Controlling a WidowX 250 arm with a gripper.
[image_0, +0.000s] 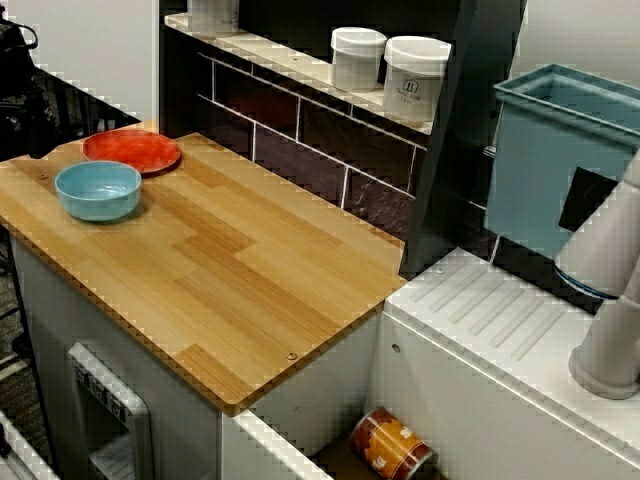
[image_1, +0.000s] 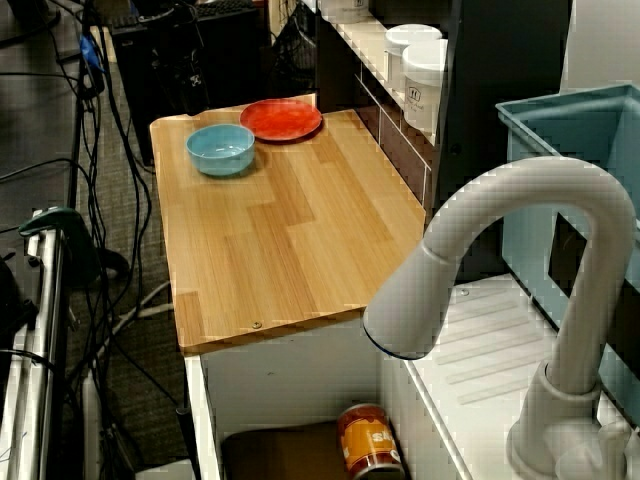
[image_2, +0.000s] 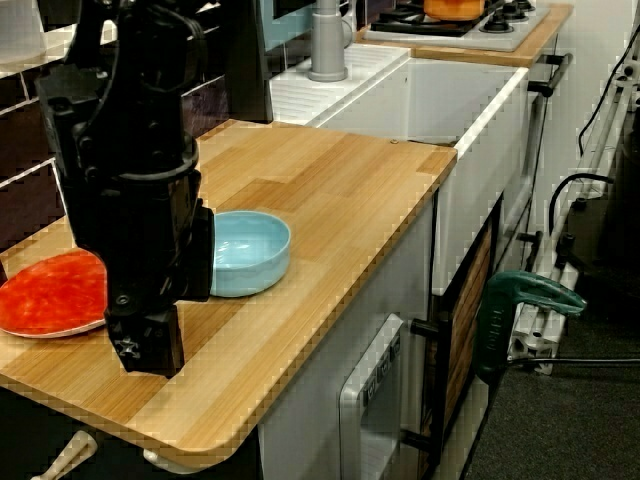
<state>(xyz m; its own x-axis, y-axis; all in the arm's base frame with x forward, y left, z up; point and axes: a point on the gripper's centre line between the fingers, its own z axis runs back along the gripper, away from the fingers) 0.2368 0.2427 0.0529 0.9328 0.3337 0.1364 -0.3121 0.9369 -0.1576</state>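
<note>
The view from the counter's end shows my black arm, standing large in the foreground. Its gripper (image_2: 146, 345) hangs low over the near left part of the wooden counter (image_2: 330, 190), fingers down; nothing is visibly held, and the jaws look like one dark block. A light blue bowl (image_2: 245, 252) sits just right of and behind the gripper. A red plate (image_2: 50, 292) lies to its left, partly hidden by the arm. Bowl (image_0: 97, 190) and plate (image_0: 131, 150) sit side by side at the counter's far end in the view facing the tiled wall, and the bowl (image_1: 221, 149) also appears from behind the tap.
An orange-labelled can (image_0: 392, 445) lies in the sink (image_1: 300, 455) beside the counter. A white tap (image_1: 490, 270) arches over the sink. White jars (image_0: 415, 78) stand on the wall shelf and a teal bin (image_0: 560, 150) sits by the drainboard. A green clamp (image_2: 525, 300) hangs off a frame by the floor.
</note>
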